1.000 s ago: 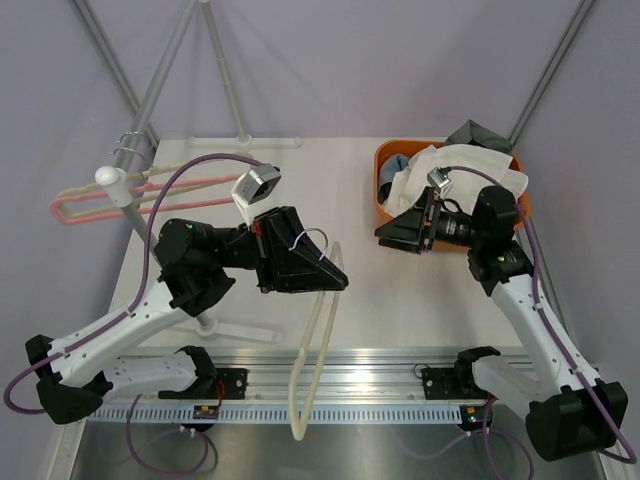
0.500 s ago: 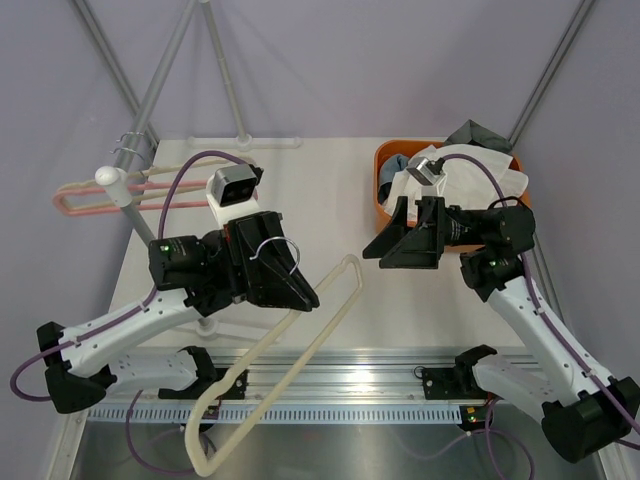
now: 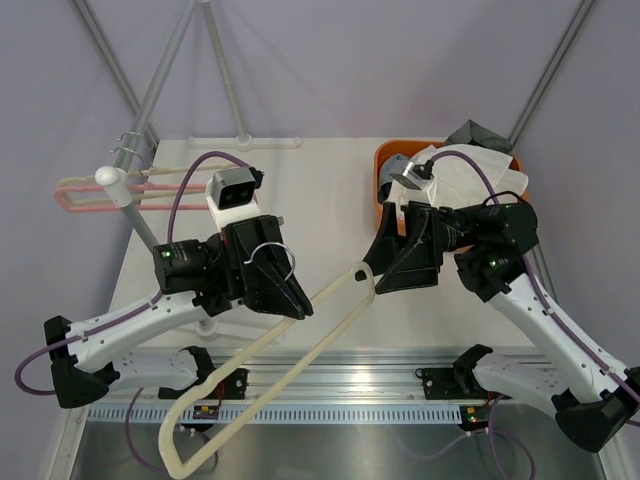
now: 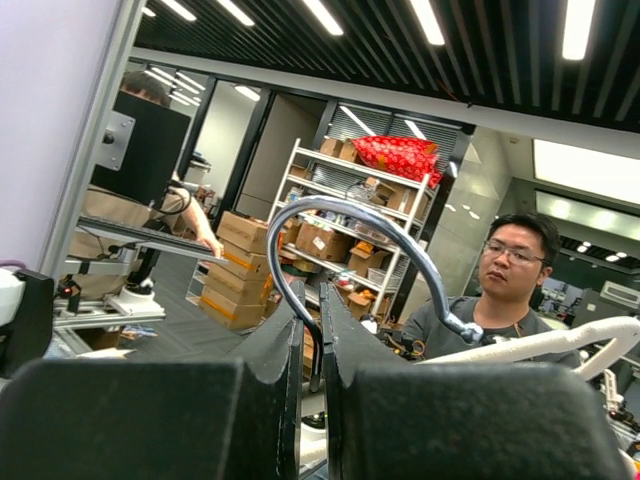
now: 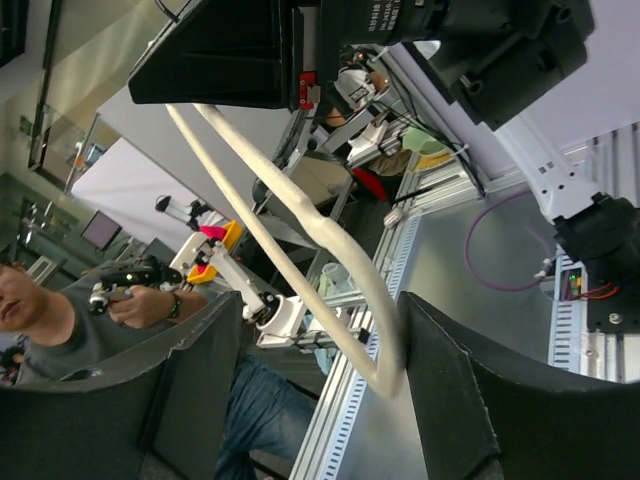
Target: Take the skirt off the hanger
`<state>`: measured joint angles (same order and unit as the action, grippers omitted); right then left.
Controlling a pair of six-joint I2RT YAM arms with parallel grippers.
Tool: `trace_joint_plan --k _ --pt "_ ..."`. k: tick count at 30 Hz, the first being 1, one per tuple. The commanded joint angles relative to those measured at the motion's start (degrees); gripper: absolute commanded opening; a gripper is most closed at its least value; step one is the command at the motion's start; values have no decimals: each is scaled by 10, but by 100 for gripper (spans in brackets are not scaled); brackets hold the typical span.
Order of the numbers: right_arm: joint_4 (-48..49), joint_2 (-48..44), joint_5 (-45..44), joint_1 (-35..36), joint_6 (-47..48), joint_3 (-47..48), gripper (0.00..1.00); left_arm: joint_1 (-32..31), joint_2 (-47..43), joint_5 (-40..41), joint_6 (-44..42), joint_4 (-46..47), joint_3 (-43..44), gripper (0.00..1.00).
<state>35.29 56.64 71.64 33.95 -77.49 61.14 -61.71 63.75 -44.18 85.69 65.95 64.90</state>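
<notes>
Left end effector (image 3: 290,300) has its two fingers pressed together on the wire stem of the hook (image 4: 370,215), pinching the hanger (image 3: 290,376) at its top; the left wrist view shows the stem clamped in the narrow slit between them. Gripping the hook rather than the bar leaves the whole cream frame free, and nothing hangs from it: the bars are bare along their visible length.

That frame lies on a long diagonal in the overhead view. Its low end reaches out past the near edge of the counter (image 3: 320,190) at the lower left. Its high end rises toward the middle, with the rounded shoulder pointing at the right arm and the hook arching up toward the overhead camera. It looks lifted off the counter, though its height is hard to read.

Right end effector (image 3: 372,275) is spread wide, one finger on either side of that rounded shoulder. In the right wrist view the cream loop (image 5: 290,215) sits between the fingers, nearer one, and whether it touches that finger I cannot tell. I judge this a guarding or receiving pose, not a grip.

Farther right, the orange bin (image 3: 385,160) holds a heap of cloth. The pale piece on top (image 3: 470,170) is probably the skirt, which would put it already off the hanger.
</notes>
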Motion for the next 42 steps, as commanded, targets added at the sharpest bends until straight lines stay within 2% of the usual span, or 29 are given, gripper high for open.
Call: trace_joint_plan --k 1,5,6,9,10,11,12,14,16,17,18,20,21,23,25,26,27,31,35,38,42 --pt "-13 16 -12 30 18 32 70 -3 2 21 11 51 21 0" --pt "7 31 -16 63 13 39 61 -4 14 19 30 77 29 0" --pt "7 34 -16 66 13 40 43 -5 15 17 33 81 32 0" --pt "14 41 -19 74 10 37 1 -5 12 17 34 74 30 2" --pt "15 39 -21 75 11 34 0 -5 11 17 33 69 26 6" --pt "15 37 -24 76 15 27 0 -5 9 18 29 61 25 15" --pt "8 30 -26 75 19 23 0 -5 2 16 22 32 24 32" --pt "-54 22 -29 75 64 22 0 -5 -11 14 -13 -5 21 39" --pt "-111 2 -41 75 126 27 0 -5 -35 15 -69 -92 20 53" --pt "-167 -4 -45 76 146 29 0 -5 -46 19 -94 -132 22 54" --pt "-193 -11 -51 76 160 31 0 -5 -56 28 -124 -227 26 55" --pt "-251 -28 -62 76 202 42 0 -5 -85 44 -214 -335 45 57" --pt "-277 -35 -69 75 217 48 0 -5 -94 73 -246 -436 51 60" --pt "-341 -49 -85 76 267 67 0 -5 -119 104 -308 -507 58 71" --pt "-365 -59 -96 76 290 70 0 -4 -134 118 -320 -504 34 80" --pt "-398 -61 -103 76 302 77 0 -4 -143 112 -318 -480 18 93" --pt "-409 -61 -105 75 307 78 0 -4 -146 107 -316 -465 13 99" --pt "-433 -72 -125 75 339 71 0 -4 -148 85 -309 -429 7 99" --pt "-518 -93 -190 76 392 83 0 -4 -159 76 -326 -430 7 99" --pt "-559 -115 -218 76 415 88 0 -4 -174 100 -372 -510 24 99" --pt "-616 -147 -244 75 438 102 0 -4 -187 181 -433 -656 51 99"
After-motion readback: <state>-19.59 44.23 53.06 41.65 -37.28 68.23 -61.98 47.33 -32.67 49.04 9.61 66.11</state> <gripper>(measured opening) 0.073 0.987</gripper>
